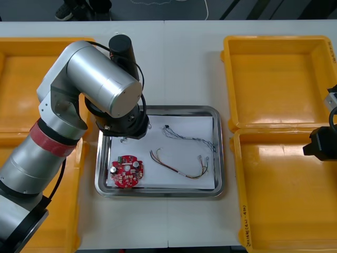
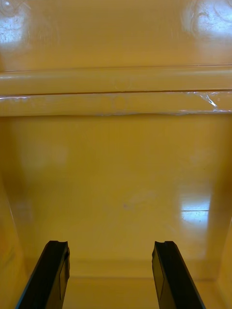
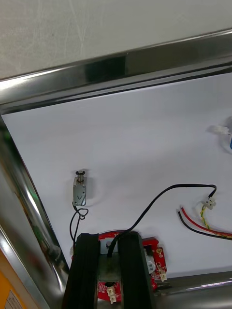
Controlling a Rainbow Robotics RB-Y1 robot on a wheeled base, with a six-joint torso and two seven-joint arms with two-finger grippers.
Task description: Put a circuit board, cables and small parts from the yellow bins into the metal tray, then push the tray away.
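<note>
Left wrist view: left pincer (image 3: 108,240) grips small metal part with black cable (image 3: 159,195) beside tray (image 3: 111,72) rim.

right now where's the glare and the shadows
Front view: glare patches on the right yellow bins. Right wrist view: a white highlight on the bin floor past the open right gripper. Left wrist view: the tray rim mirrors dark bands, the small metal part casts a soft shadow, the left gripper pinches another small metal part with a black cable.
</note>
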